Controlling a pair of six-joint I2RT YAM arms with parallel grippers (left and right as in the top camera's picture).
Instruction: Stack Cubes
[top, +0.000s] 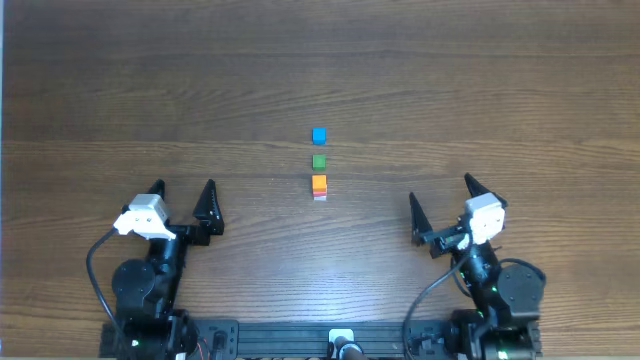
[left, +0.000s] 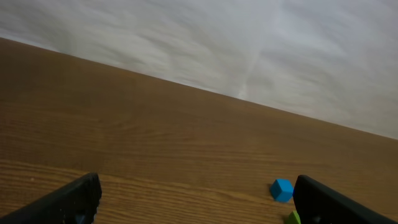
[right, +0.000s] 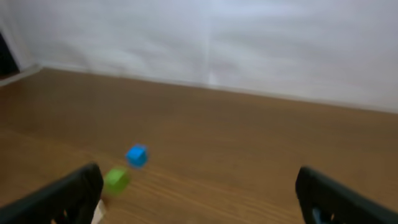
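Your stock: blue cube (top: 319, 136), green cube (top: 319, 161), orange cube (top: 319, 183), in one line at mid-surface (top: 120, 80), set apart. A pale sliver (top: 319, 197) at the orange one's near edge can't be identified.

Left tool (top: 183, 186) and right tool (top: 440, 189) are both released and empty, flanking the row near their bases, likely ready for a first pick.

Neighbouring cubes may crowd your approach.

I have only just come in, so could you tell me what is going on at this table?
Two robot arms sit at a wooden table with cubes to stack, but neither is handling anything. The left gripper and the right gripper are both open and empty, close to their bases. Between them, a blue cube, a green cube and an orange cube lie in a line, apart from one another, blue farthest out.
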